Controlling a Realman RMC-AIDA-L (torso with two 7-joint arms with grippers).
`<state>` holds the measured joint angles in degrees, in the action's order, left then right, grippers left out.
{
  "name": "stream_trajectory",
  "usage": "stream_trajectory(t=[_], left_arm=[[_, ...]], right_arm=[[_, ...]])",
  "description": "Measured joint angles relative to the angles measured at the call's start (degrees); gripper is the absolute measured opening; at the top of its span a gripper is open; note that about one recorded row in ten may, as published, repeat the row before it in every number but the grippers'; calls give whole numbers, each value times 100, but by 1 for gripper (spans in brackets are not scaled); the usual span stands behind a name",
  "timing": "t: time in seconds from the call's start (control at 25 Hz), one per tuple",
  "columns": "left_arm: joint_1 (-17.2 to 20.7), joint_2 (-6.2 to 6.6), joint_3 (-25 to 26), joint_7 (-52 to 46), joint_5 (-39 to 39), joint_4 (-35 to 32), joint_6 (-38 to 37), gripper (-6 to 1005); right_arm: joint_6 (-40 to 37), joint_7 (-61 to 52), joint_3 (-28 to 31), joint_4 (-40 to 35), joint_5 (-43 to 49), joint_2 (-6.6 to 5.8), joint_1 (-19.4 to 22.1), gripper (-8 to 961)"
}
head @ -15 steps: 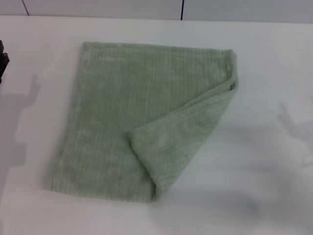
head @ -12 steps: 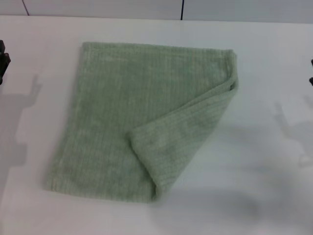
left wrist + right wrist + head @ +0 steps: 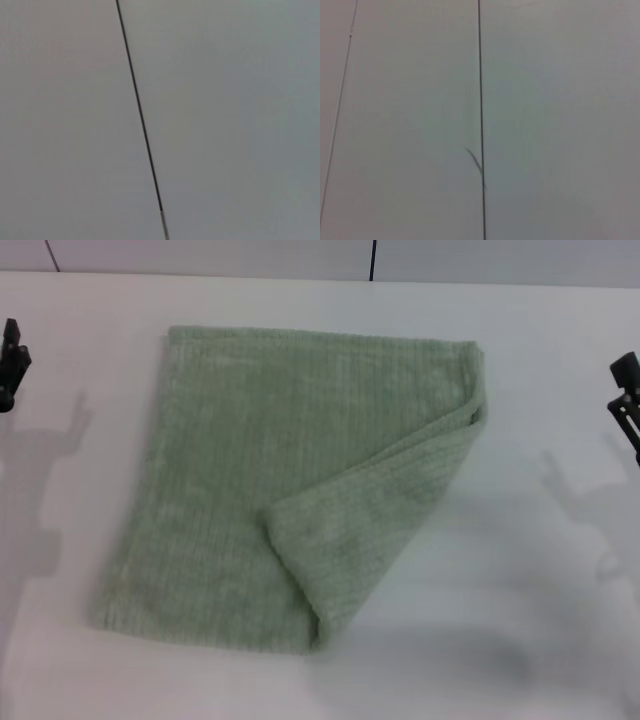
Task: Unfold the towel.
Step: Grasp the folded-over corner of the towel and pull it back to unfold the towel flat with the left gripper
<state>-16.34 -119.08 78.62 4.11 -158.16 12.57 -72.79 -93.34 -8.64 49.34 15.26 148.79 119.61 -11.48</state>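
Nearest to us, the towel (image 3: 290, 490) lies flat on the white table (image 3: 540, 620), roughly at the centre of the head view. We see a pale sage-green terry cloth with fine ribbed stripes and a hemmed near edge. Its near-right corner is folded over diagonally onto the upper face, forming a triangular flap whose tip rests near the middle of the cloth. The fold line runs from the near edge up to the far-right corner, where the doubled layers stand slightly open.

Both grippers are cut off by the frame edges. We see only a dark part of the left gripper (image 3: 10, 362) at the left edge and a dark part of the right gripper (image 3: 626, 390) at the right edge, each well apart from the towel. The right one is open, but we cannot tell whether the left one is released or clenched. Soft shadows of the arms fall on the table beside each.

Beyond the table's far edge stands a pale panelled wall (image 3: 200, 255) with a dark vertical seam (image 3: 373, 260). Both wrist views show only pale panels and thin dark seams.
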Motion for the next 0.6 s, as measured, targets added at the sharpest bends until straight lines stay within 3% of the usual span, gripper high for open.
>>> stream_trajectory(t=[0.4,0.6], left_arm=[[-10,0,-164,-219,38,357,441,830],[33,128,-451,-529,-162,1012,1211,825]], right_arm=[[79,-35,-153,84,-1,14,-263,825],[314,-31,-259,168,0,8,-372,823]])
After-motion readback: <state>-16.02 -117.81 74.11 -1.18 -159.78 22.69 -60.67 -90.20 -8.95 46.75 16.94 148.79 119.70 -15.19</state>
